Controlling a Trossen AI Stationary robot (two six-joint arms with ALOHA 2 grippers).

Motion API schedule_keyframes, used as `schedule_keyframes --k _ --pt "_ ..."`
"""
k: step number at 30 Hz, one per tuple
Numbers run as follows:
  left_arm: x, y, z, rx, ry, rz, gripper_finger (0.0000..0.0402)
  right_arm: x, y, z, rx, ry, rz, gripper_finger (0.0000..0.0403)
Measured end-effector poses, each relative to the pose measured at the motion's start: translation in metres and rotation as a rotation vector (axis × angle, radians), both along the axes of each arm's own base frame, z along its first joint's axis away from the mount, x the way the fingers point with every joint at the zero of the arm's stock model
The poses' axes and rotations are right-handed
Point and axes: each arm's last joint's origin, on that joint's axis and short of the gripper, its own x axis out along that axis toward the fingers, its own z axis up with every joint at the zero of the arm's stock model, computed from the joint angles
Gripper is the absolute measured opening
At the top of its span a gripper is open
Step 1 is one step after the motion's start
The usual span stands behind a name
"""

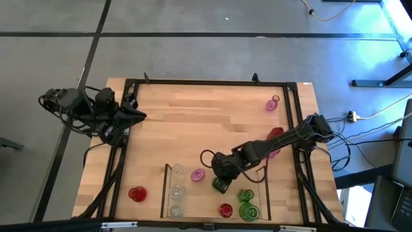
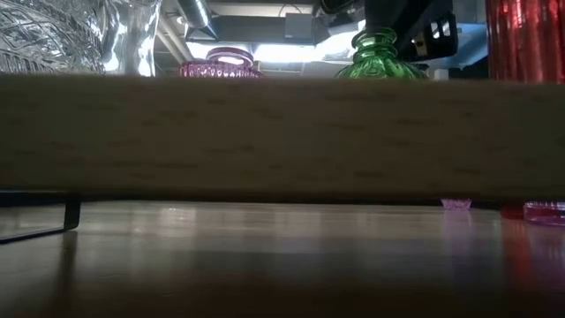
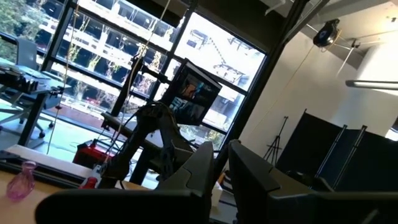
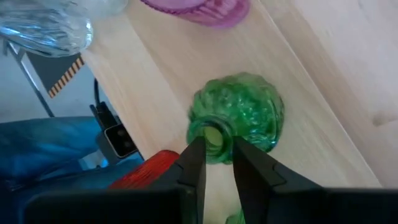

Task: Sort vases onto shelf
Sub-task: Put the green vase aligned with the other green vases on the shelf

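A: Right gripper [image 4: 216, 163]?
B: Over the shelf [image 1: 165, 191], fingers [image 4: 194, 167] slightly apart around the rim of a round green vase [image 4: 239, 118]; whether they touch the glass, can't tell. The vase stands on the shelf floor, just beside a pink vase [image 4: 200, 9].
A: Left gripper [image 1: 132, 111]?
B: Parked well away from the shelf at the table's [image 1: 212, 122] left edge, fingers nearly closed, nothing held.
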Motion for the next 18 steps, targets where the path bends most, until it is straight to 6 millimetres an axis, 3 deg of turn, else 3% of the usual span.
schedule_keyframes --k 8,14,18 --pt "0.0 0.0 0.0 0.008 0.004 0.006 0.0044 0.004 0.001 -0.01 -0.007 0.031 -0.017 0.0064" --pt "0.0 0.0 -0.001 0.009 0.005 0.007 0.0044 -0.001 -0.001 -0.011 -0.023 0.086 -0.027 0.0012" --pt "0.0 0.0 -0.001 0.01 0.005 0.008 0.0044 -0.007 -0.003 -0.012 -0.047 0.15 -0.026 0.0018"
